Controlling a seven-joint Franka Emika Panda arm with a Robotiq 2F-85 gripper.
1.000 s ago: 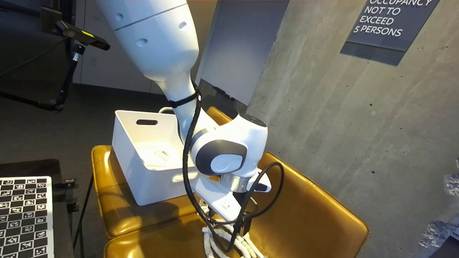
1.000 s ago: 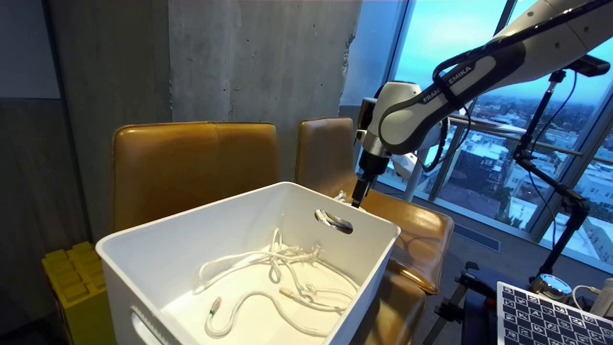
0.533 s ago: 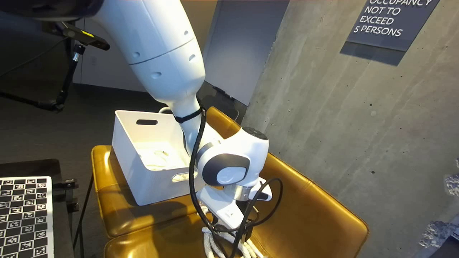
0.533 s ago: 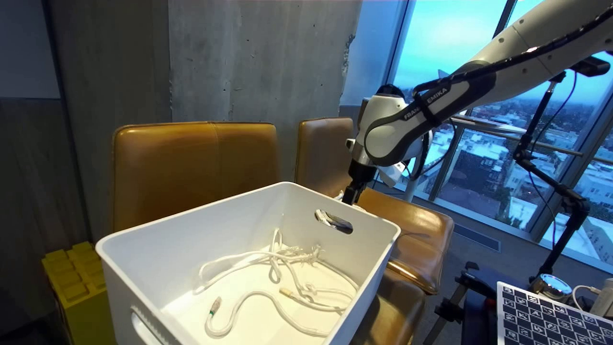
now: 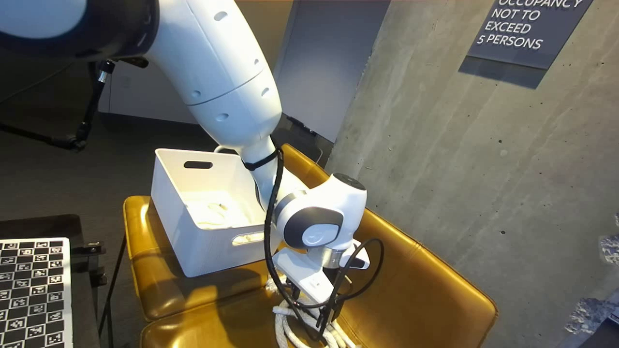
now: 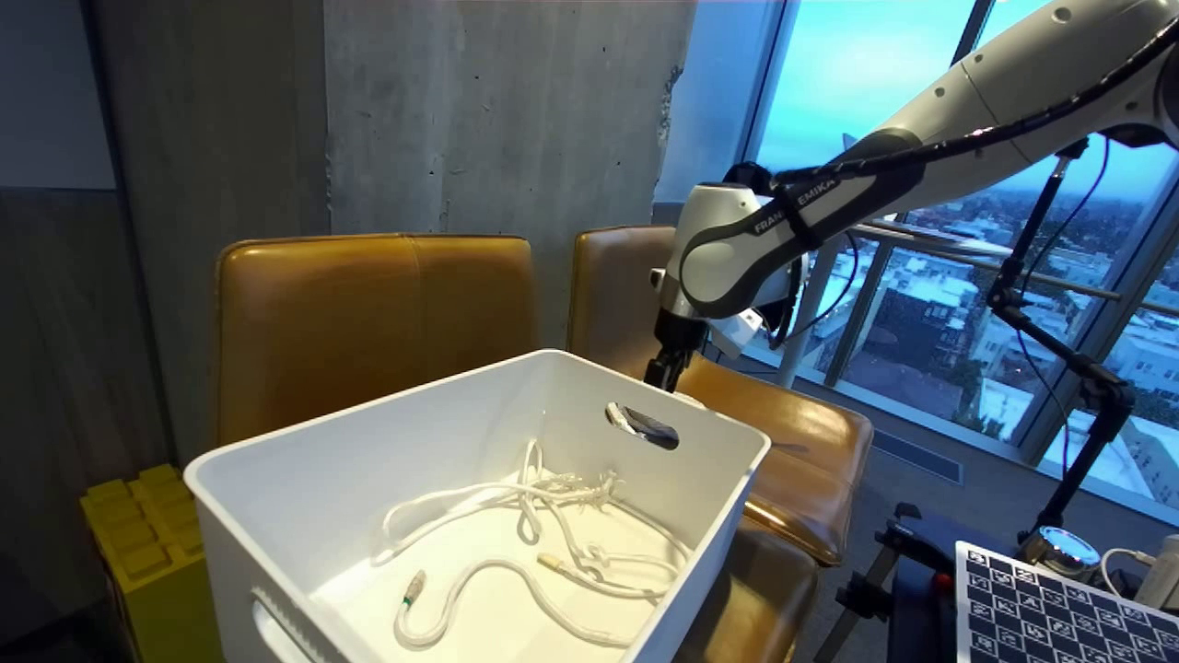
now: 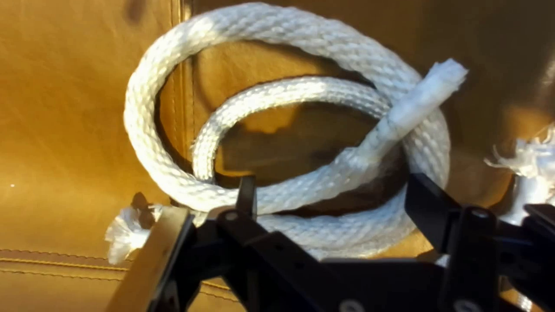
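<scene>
- Black two-fingered gripper (image 7: pixel 333 201), spread wide.
- Thick white braided rope (image 7: pixel 321 184), coiled beneath the gripper on a glossy tan leather chair (image 5: pixel 411 285).
- White rectangular plastic bin (image 5: pixel 217 256) on the adjoining tan seat (image 5: pixel 145 244), holding thin white cords (image 6: pixel 502 563).
- Grey concrete wall (image 5: pixel 435 145) behind.

In an exterior view, blue daylight fills the window (image 6: pixel 875 83) at two o'clock, the bin floor (image 6: pixel 502 619) glows pale and the wall (image 6: pixel 221 212) at ten is dim. In an exterior view, glare and shadow mottle the seat (image 5: pixel 193 316) at seven. The wrist view is dark toward two, its rope (image 7: pixel 303 189) slightly soft.
</scene>
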